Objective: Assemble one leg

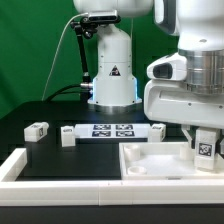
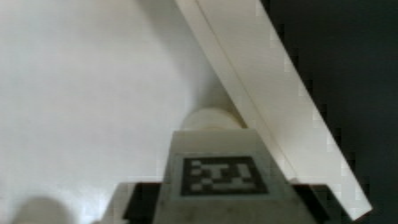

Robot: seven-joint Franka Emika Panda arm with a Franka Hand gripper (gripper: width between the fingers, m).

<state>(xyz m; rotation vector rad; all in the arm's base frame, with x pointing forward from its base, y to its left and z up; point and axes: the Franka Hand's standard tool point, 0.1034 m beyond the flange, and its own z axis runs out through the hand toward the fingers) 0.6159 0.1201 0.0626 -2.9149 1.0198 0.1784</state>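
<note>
now small white leg [image 1: 205, 147] with square tag, clamped in tool [image 1: 205, 153].

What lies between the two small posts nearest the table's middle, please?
In the exterior view, the marker board lies flat between the left post and the right post.

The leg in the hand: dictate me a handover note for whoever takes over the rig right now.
Hand: shut on the leg, which it holds upright with the tag showing in both views.
Leg: over the square piece, near its rim at the exterior view's right. Whether they touch cannot be told.
Three other posts lie loose by the marker board.
Done: leg grasped and at the square piece.
Left: seat and fasten it, then release.
</note>
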